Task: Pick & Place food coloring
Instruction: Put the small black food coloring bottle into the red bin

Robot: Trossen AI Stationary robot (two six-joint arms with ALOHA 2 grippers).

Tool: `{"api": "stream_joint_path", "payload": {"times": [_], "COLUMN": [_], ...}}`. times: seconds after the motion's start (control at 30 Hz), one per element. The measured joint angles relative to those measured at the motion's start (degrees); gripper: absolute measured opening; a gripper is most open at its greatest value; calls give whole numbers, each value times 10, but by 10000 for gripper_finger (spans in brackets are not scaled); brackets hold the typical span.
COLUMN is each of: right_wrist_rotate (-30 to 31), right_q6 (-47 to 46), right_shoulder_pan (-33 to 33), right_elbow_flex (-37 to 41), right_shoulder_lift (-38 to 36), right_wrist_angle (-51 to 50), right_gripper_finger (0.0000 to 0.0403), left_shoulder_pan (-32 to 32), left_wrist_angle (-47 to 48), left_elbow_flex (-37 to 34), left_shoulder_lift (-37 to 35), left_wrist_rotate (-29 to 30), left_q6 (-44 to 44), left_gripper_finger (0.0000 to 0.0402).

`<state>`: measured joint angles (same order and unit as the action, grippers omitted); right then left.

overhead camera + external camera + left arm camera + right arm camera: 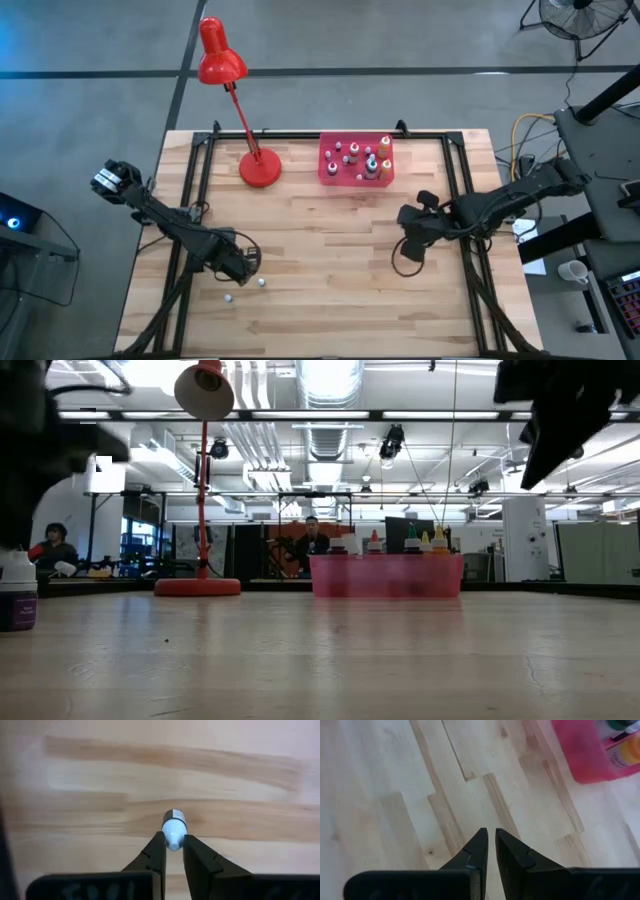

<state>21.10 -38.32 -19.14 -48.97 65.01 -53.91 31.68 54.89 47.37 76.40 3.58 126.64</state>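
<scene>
My left gripper stands at the table's near left, pointing down, shut on a small food coloring bottle with a white ribbed cap and a dark label band. Two more tiny whitish bottles stand on the wood just beside it. Several more bottles stand upright in the pink tray at the far middle. My right gripper hovers shut over bare wood at the right, short of the tray. My left gripper pinches the bottle's white cap between its two fingertips, coming from above and pointing down. The bottle stands roughly upright under the fingers, cap up and its body below. Whether its base rests on the table, I cannot tell.
A red desk lamp stands at the far left of the tray, its head past the table's far edge. In the low view a white-capped, purple-labelled bottle stands on the table at the left. Bare wood lies between the two arms.
</scene>
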Motion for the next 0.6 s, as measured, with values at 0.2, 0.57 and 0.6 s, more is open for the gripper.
{"api": "stream_joint_path", "payload": {"times": [0.2,0.57,0.6], "right_wrist_rotate": [14,87,94], "right_q6": [-14,-78,-78], "right_shoulder_pan": [0,1,1], "right_elbow_flex": [-3,-2,-2], "right_shoulder_lift": [-139,-258,-254], "right_wrist_angle": [-14,-118,-119], "right_gripper_finger": [28,28,28], "left_shoulder_pan": [-78,-342,-364], "left_wrist_angle": [36,138,147], "left_elbow_flex": [100,404,437], "left_shoulder_lift": [9,160,178], "left_wrist_rotate": [48,94,103], "left_q6": [-128,-575,-610], "left_gripper_finger": [23,22,22]}}
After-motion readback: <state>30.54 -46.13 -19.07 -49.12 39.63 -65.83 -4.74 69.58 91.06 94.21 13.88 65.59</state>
